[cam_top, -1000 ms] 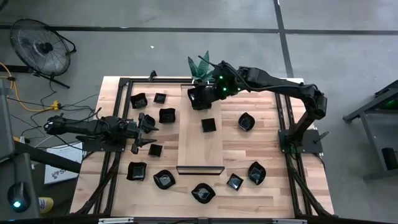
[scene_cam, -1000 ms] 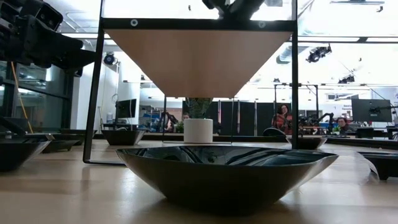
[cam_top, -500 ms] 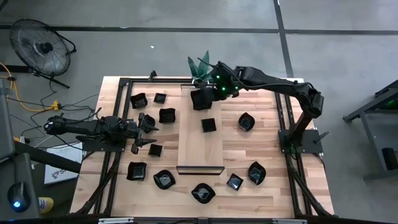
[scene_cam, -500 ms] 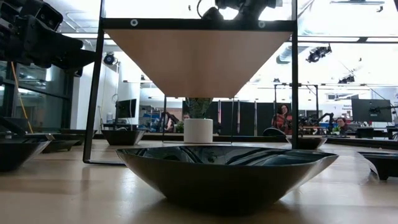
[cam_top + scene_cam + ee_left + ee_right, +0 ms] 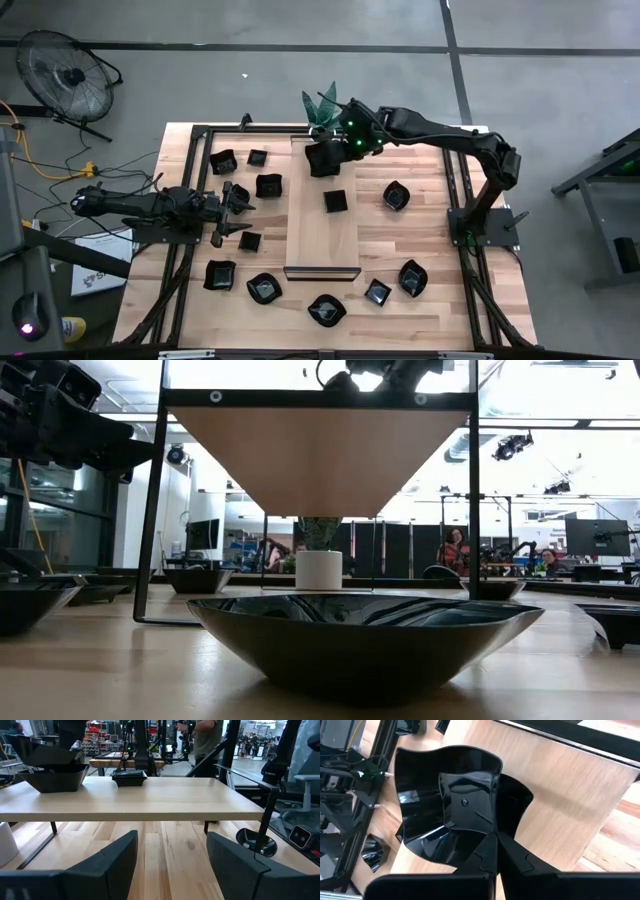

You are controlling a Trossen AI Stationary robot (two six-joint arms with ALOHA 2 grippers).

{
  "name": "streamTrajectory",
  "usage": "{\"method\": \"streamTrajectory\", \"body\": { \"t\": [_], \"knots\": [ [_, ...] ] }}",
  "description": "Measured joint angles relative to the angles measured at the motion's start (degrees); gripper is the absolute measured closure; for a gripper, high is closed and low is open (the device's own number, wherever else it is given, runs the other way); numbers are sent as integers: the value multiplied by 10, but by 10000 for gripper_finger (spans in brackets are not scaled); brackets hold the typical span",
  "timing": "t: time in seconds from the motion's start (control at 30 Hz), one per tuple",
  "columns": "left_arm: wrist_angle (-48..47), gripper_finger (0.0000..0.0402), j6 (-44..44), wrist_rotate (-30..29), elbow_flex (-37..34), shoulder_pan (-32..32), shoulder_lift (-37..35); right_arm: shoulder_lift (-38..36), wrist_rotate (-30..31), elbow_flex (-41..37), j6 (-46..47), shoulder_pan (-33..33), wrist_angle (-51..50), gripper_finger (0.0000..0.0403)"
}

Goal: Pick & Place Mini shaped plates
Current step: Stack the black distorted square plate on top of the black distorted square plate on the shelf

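Several glossy black mini shaped plates lie around a raised pale wooden board (image 5: 320,240). One square plate (image 5: 335,200) rests on the board. My right gripper (image 5: 330,150) hangs over the board's far end, shut on a wavy-rimmed plate (image 5: 447,802). In the left wrist view, that plate (image 5: 37,752) tilts above another dish (image 5: 50,777) that sits on the board. My left gripper (image 5: 236,215) stands open and level at the table's left, with nothing between its fingers (image 5: 117,855). My right gripper pinches the wavy plate's raised rim (image 5: 482,837) between its two fingers. It comes slanting down from the table's right side. The plate is tilted, its hollow turned toward the wrist camera. I cannot tell whether its low edge touches the dish beneath.
A potted plant (image 5: 322,108) in a white pot (image 5: 318,570) stands behind the board's far end. A wide dish (image 5: 365,635) lies at the near edge. More plates sit left (image 5: 268,185), right (image 5: 397,195) and near (image 5: 326,310) of the board. Black frame rails (image 5: 190,170) border the table.
My right gripper has come down a little over the board's far end with the plate, then kept still. It stays shut on the rim.
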Motion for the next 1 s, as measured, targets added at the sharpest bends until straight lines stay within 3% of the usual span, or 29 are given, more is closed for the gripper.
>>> {"method": "streamTrajectory", "body": {
  "t": [1.0],
  "knots": [
    [0,168,0,0,0,0,0,0,-2,0,-8,6,-14,393]
  ]
}}
